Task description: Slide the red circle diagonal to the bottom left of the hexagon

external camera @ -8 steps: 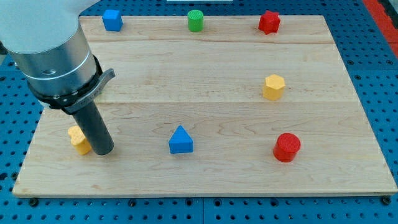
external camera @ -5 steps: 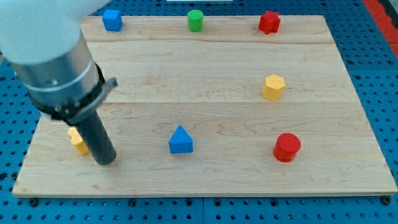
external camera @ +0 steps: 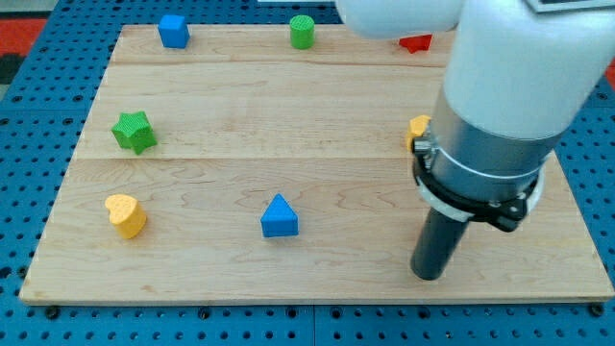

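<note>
My tip (external camera: 428,273) — the lower end of the straight dark rod, which has no jaws and grasps nothing — rests on the pale wooden board (external camera: 288,106) near its 5 o'clock corner. The red circle block does not show; the arm covers the spot above my tip where it might lie, so I cannot tell where it is. The yellow hexagon block (external camera: 417,130) peeks out at the arm's left edge, at about 12 o'clock from my tip. A blue triangular block (external camera: 279,216) sits at 9 o'clock from my tip, well apart. Farther that way lies a yellow heart-shaped block (external camera: 126,214), with a green star block (external camera: 134,131) at 12 o'clock from it. Along the board's top edge stand a blue cube (external camera: 173,30), a green cylinder (external camera: 302,31) and a partly hidden red block (external camera: 415,42) — its shape unclear.
</note>
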Available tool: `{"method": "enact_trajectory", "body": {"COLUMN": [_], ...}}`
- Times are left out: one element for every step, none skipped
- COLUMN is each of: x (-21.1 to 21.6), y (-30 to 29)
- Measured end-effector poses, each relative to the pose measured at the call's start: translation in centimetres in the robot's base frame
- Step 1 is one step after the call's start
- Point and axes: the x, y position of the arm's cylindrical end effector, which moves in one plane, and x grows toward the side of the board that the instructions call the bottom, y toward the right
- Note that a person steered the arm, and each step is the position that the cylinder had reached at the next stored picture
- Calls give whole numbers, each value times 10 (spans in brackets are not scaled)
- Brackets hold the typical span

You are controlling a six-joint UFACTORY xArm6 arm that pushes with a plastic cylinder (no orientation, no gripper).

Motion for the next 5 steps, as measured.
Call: {"method": "enact_trajectory", "body": {"x": [0,-3,-13,-21,-30], "y": [27,45,45,45,45]}}
